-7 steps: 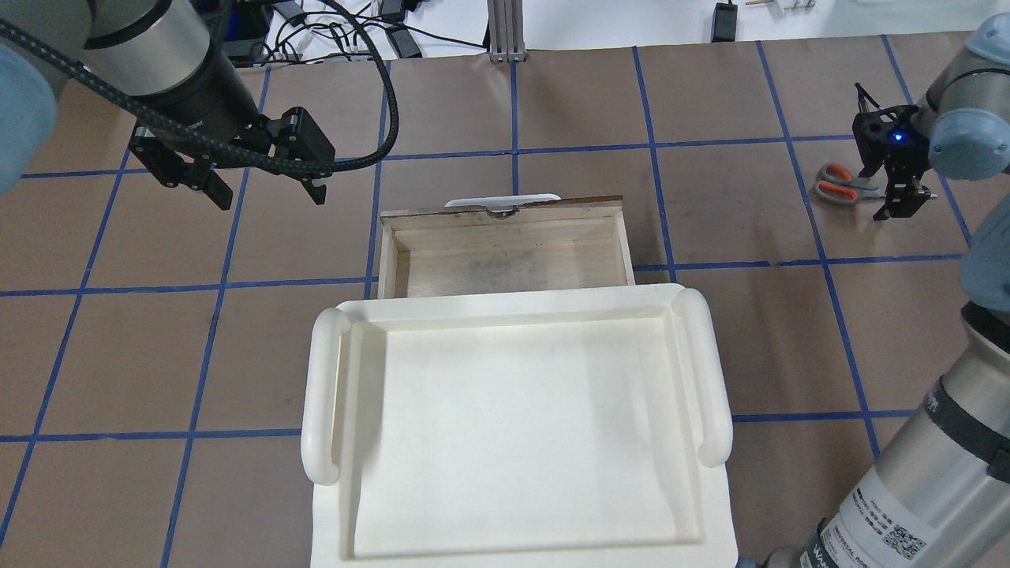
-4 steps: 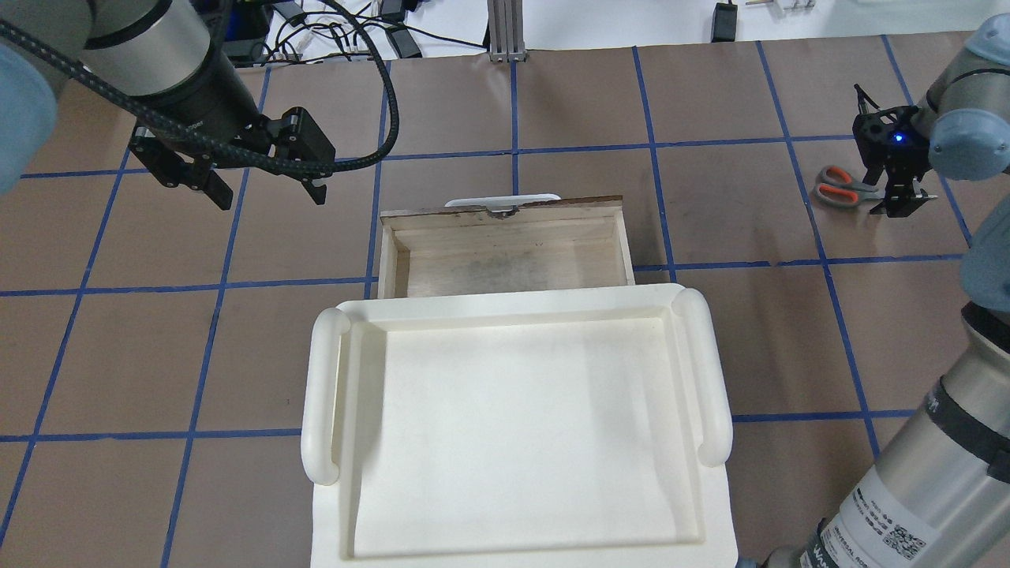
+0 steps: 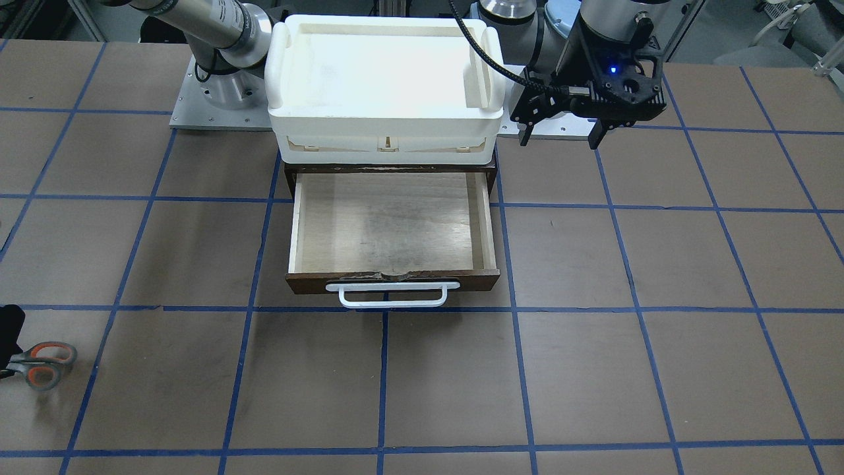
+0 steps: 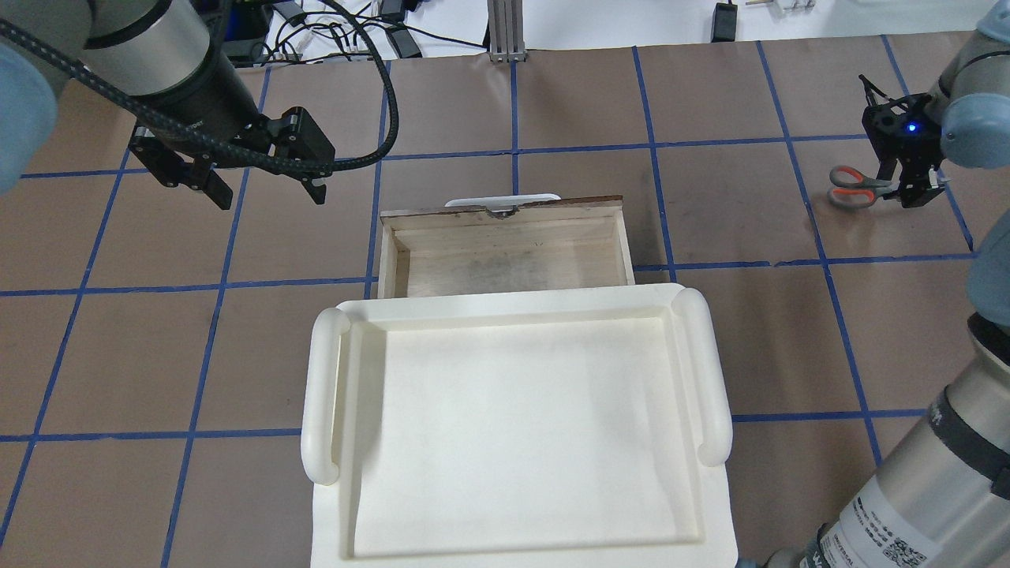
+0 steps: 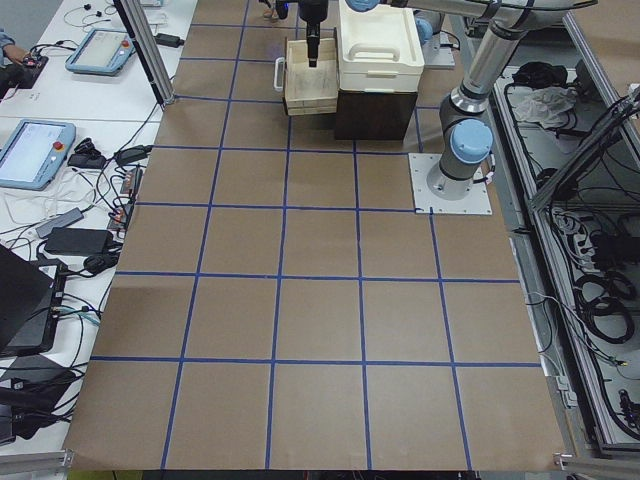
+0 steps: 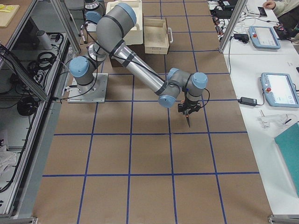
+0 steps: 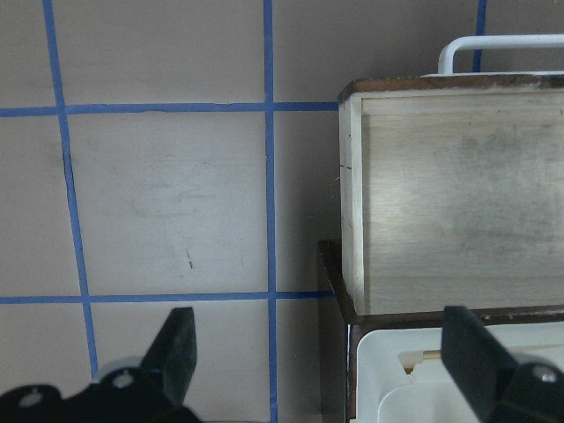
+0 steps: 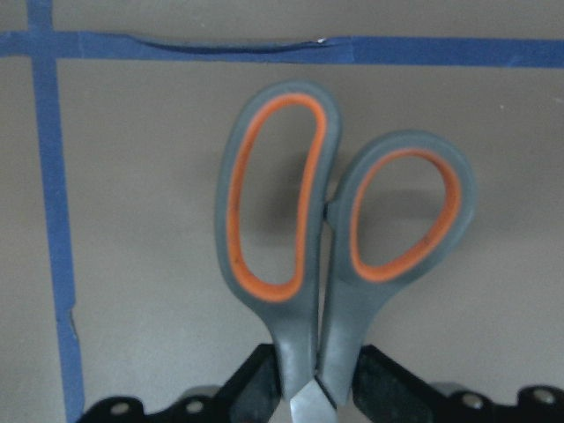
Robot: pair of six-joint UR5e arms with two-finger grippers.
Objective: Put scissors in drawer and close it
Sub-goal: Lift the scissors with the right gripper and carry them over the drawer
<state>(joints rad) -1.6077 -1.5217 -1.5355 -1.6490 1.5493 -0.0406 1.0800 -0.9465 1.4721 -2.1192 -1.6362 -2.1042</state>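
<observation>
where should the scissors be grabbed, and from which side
At the narrow neck where the two handles meet, by the pivot, coming down from above with a finger on each side. The scissors are closed, so the neck is slim and the loops too wide. The right gripper is clamped there.

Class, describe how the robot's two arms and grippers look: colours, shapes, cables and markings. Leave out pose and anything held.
Both arms are silver-grey tubes with pale blue joint caps. The left arm carries a black braided cable. The right arm bears a white label with a QR code. The left gripper and right gripper are black, each with two fingers and a blue light.
</observation>
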